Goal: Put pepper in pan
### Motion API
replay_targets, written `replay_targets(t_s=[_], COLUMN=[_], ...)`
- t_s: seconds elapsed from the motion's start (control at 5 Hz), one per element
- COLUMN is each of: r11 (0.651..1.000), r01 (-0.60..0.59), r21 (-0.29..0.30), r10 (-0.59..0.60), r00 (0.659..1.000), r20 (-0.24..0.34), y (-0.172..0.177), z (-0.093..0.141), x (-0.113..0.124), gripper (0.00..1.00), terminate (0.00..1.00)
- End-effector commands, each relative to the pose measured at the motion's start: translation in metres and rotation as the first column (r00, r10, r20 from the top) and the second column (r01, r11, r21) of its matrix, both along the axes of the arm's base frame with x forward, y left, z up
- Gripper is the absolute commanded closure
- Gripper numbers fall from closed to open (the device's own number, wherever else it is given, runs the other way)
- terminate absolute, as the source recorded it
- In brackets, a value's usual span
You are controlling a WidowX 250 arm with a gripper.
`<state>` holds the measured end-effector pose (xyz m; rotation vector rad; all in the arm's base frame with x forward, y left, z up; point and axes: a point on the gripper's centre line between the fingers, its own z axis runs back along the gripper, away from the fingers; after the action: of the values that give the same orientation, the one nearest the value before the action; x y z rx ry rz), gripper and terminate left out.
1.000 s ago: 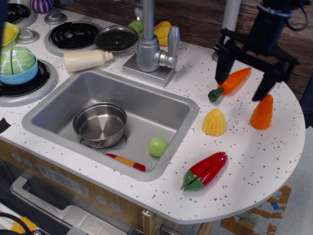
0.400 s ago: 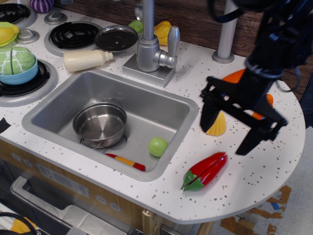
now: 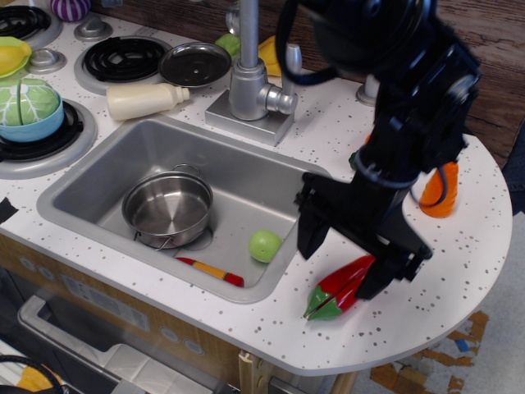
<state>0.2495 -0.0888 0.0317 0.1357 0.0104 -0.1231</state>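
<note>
The red pepper (image 3: 338,289) with its green stem end lies on the white counter at the front right, beside the sink's right rim. My black gripper (image 3: 340,263) hangs open right over it, one finger (image 3: 310,234) on its left and the other finger (image 3: 379,275) covering its right end. The fingers stand on either side of the pepper and are not closed on it. The shiny steel pan (image 3: 167,208) with wire loop handles sits empty in the sink (image 3: 115,164), left of middle.
A green ball (image 3: 265,245) and a thin red-and-yellow stick (image 3: 210,271) lie in the sink's front right. The faucet (image 3: 250,78) stands behind the sink. An orange cone-shaped toy (image 3: 440,193) shows behind the arm. A cream bottle (image 3: 146,100), dark lid (image 3: 195,63) and stove burners are at the left.
The gripper has moved from the back right of the counter forward and leftward, down to the pepper. The arm now hides the carrot and the yellow corn. The pepper has not moved.
</note>
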Motion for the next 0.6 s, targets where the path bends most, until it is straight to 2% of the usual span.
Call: replay_targets(t_s=[0.0, 0.2, 0.4], r11=[0.999, 0.997, 0.995], r01=[-0.011, -0.014, -0.028], r21=[-0.052, -0.075, -0.093], r10=[0.017, 0.025, 0.043], r00=[0.994, 0.989, 0.986], r20=[0.110, 0.144, 0.163], y=[0.002, 0.003, 0.002], z=[-0.006, -0.019, -0.025], x=[0.000, 0.003, 0.007], gripper=[0.00, 0.00, 1.00], terminate=[0.00, 0.00, 0.00])
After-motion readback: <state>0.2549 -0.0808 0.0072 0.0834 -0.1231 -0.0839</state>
